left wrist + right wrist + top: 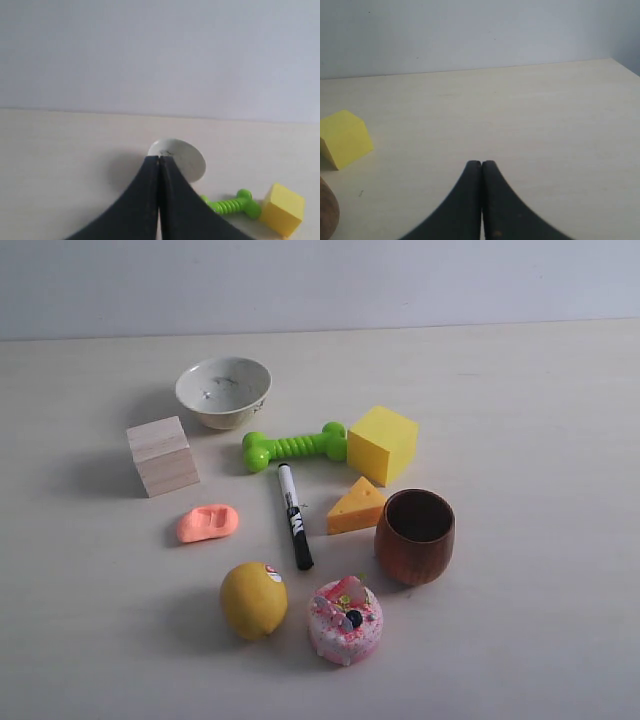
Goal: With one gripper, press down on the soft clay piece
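The soft clay piece (208, 523) lies on the table left of the marker, a salmon-orange flattened blob with a rectangular dent in its top. Neither arm shows in the exterior view. My left gripper (159, 159) is shut, its black tips pressed together with nothing between them, pointing toward the white bowl (186, 159). Over bare tabletop my right gripper (481, 163) is also shut and empty. The clay does not appear in either wrist view.
Around the clay stand a wooden block (161, 455), a white bowl (223, 391), a green dumbbell toy (293, 447), a yellow cube (381, 443), a cheese wedge (355, 508), a black marker (294, 516), a brown cup (415, 535), a lemon (253, 599) and a pink cake (345, 620).
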Robot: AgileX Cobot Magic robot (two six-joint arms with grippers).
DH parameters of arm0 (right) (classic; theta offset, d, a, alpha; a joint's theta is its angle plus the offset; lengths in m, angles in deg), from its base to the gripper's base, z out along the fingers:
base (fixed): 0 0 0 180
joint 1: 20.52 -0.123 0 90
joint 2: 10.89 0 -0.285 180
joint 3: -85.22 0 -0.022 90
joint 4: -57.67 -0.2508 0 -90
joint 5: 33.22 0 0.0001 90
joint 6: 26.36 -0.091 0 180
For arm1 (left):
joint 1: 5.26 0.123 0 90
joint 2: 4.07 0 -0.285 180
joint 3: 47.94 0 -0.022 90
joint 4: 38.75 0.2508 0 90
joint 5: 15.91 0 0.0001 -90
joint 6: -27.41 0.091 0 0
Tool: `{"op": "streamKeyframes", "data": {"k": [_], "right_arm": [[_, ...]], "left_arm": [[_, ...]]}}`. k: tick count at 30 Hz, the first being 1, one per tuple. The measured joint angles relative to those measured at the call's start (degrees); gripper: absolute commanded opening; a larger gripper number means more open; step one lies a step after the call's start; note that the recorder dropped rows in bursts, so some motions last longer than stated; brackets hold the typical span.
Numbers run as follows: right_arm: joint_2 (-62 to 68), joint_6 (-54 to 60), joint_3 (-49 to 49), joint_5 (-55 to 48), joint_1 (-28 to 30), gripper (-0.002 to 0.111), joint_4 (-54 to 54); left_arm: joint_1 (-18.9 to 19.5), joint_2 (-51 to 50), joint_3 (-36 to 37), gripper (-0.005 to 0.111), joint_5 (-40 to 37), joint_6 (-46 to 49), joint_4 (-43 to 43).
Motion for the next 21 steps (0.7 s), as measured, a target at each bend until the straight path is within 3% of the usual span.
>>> {"op": "streamKeyframes", "data": {"k": [4, 5, 9, 14, 21], "right_arm": [[0.0, 0.0, 0.0, 0.0, 0.0, 0.0, 0.0], [0.0, 0.0, 0.0, 0.0, 0.0, 0.0, 0.0], [0.0, 0.0, 0.0, 0.0, 0.0, 0.0, 0.0], [0.0, 0.0, 0.0, 0.0, 0.0, 0.0, 0.0], [0.0, 0.0, 0.0, 0.0, 0.0, 0.0, 0.0]], "left_arm": [[6.4, 8.6, 7.5, 0.0, 6.8, 0.0, -0.1], [9.6, 12.7, 10.5, 0.0, 8.0, 0.0, -0.1], [17.4, 21.2, 17.2, 0.0, 7.2, 0.0, -0.1], [18.8, 27.3, 22.7, 0.0, 5.3, 0.0, -2.1], [18.8, 28.9, 23.4, 0.0, 5.0, 0.1, -3.3]]}}
